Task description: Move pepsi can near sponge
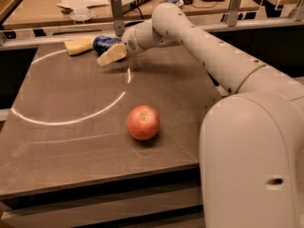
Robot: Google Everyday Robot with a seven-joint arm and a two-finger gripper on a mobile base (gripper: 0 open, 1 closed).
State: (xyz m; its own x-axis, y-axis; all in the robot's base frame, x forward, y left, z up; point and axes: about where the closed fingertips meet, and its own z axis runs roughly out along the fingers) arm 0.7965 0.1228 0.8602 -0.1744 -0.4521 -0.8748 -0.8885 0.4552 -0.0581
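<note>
The gripper (108, 55) is in the upper left of the frame, low over the far part of the table (57, 160). It sits at the end of the white arm (209, 46), which runs up from the bulky body at lower right and slants left across the table's far right corner. The gripper's pale yellow tip points down and to the left, close to the tabletop.

The can (103, 42) sits just behind and above that tip, at the table's far edge. Only its dark blue left part shows, because the gripper covers the rest. From what shows, its long axis seems to run roughly left to right across the frame, with the left end toward the sponge (79, 45). I cannot tell which end is the top. The gripper is open, not clamped on the can, but I cannot tell whether the can rests on the table.

The sponge lies just left of the can, close enough that they look to be touching. Its long side also runs left to right, tilted slightly up to the right.

The apple (143, 122) sits alone near the centre of the frame, well apart from the can and sponge. A thin pale arc (71, 122) curves over the tabletop to its left.
</note>
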